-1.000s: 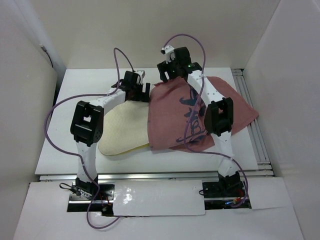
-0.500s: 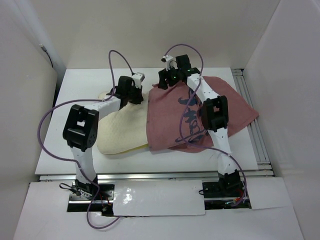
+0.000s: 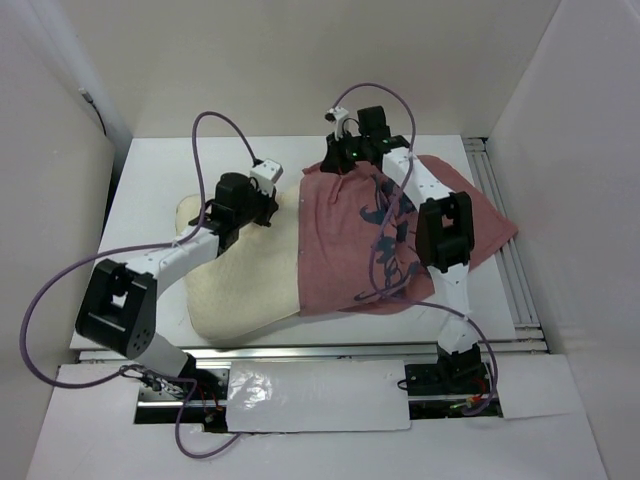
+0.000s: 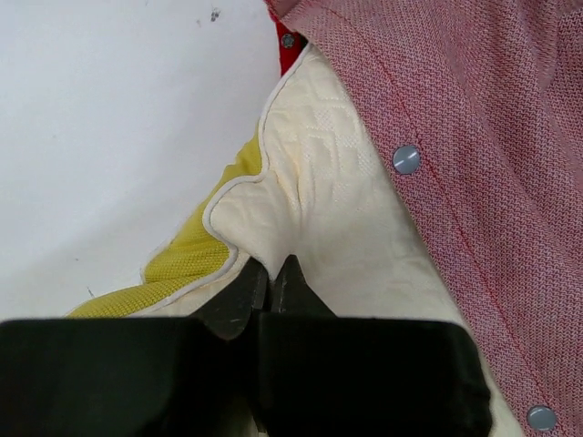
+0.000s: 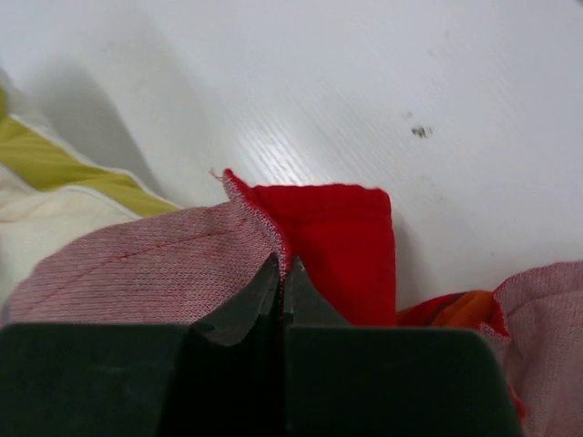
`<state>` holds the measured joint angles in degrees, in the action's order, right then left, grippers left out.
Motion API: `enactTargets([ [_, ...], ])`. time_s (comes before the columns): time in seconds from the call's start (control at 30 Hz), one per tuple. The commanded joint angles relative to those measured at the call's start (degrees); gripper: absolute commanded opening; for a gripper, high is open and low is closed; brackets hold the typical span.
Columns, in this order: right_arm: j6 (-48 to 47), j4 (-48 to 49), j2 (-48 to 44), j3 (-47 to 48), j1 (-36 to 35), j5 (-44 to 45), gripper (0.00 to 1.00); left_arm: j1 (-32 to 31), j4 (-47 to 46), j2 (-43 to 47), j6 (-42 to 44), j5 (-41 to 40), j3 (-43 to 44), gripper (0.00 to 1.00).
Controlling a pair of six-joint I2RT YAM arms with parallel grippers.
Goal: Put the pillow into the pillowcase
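The cream pillow [image 3: 240,290] lies on the left half of the table, its right part tucked under the dusty pink pillowcase [image 3: 440,225] with dark marks. My left gripper [image 3: 272,207] is shut on a pinch of the pillow's [image 4: 337,200] cream fabric near its far corner, beside the pillowcase's [image 4: 474,100] snap-button edge. My right gripper [image 3: 336,166] is at the pillowcase's far left corner, shut on the hem of its [image 5: 137,264] upper layer. There the red inner side [image 5: 337,232] shows. A strip of the pillow [image 5: 36,218] lies to the left.
White enclosure walls stand on the left, back and right. A metal rail [image 3: 508,250] runs along the table's right edge. Purple cables loop above both arms. Bare white table [image 3: 160,170] lies at the far left.
Both grippers have closed, the left on the pillow, the right on the pillowcase hem. The left arm has swung low to the near left, and more of the pillow now shows.
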<state>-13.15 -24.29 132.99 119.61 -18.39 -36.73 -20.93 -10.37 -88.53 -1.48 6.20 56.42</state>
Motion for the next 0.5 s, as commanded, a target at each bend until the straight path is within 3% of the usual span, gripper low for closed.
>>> enactTargets([
  [0.0, 0.3, 4.8, -11.1, -1.8, -1.8, -6.9, 0.00, -1.2, -9.9, 6.9, 3.9, 4.0, -1.6, 0.00],
  [0.2, 0.3, 4.3, -18.8, -5.1, -8.0, -12.9, 0.00, -3.9, -12.8, 14.3, 4.5, 5.8, -4.6, 0.00],
  [0.47, 6.0, 5.7, -23.2, -5.7, -14.8, -8.9, 0.00, -7.0, -18.1, 29.0, 3.1, 11.8, -8.8, 0.00],
])
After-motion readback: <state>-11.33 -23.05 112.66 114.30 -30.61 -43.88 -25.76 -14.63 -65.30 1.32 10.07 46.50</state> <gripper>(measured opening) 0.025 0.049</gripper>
